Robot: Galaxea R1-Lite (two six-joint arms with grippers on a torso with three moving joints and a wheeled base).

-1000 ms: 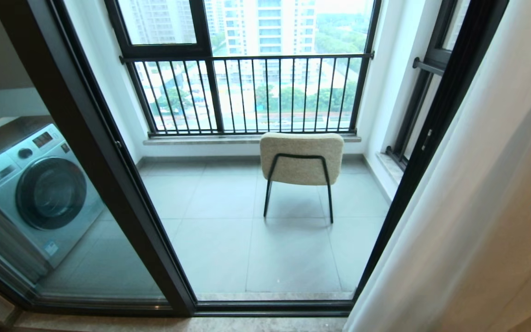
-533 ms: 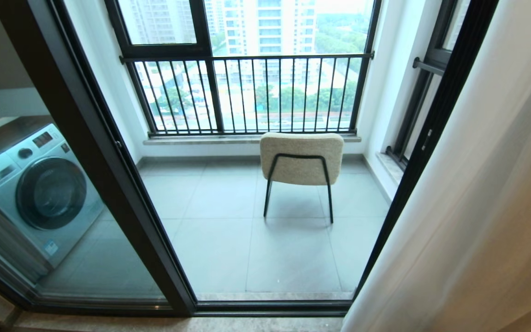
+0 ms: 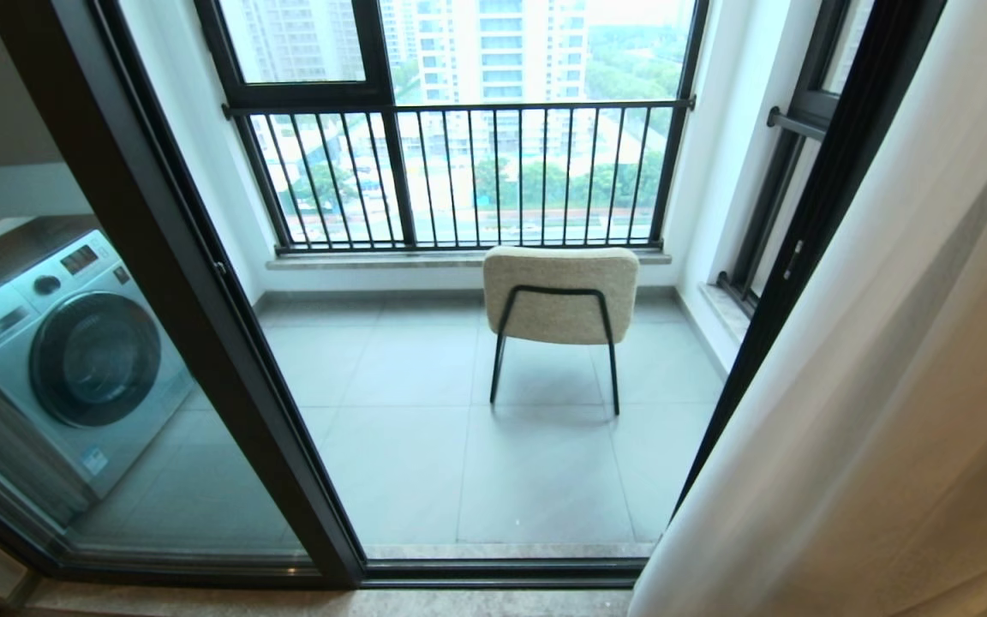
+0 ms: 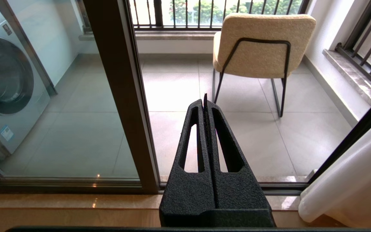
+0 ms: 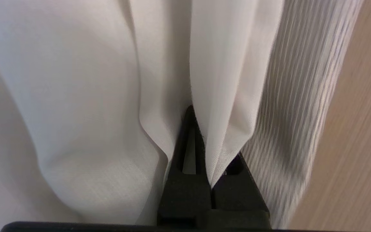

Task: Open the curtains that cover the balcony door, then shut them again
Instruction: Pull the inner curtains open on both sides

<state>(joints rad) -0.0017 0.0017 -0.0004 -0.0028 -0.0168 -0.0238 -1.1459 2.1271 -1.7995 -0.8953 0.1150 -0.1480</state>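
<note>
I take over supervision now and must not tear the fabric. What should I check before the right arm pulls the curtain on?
1. Right gripper jaws shut on the curtain: ok, a fold is pinched.
2. Curtain gathered at the right of the balcony door: ok.
3. Doorway free of fabric: ok, chair fully visible.
4. Left gripper clear of the curtain: ok, shut and empty.
5. Curtain rail running freely: cannot tell, out of view.

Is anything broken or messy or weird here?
Nothing looks broken or spilled. The chair stands upright on the balcony. The white curtain is bunched at the right of the door, with a fold pinched in the right gripper. The left gripper is shut, holding nothing.
</note>
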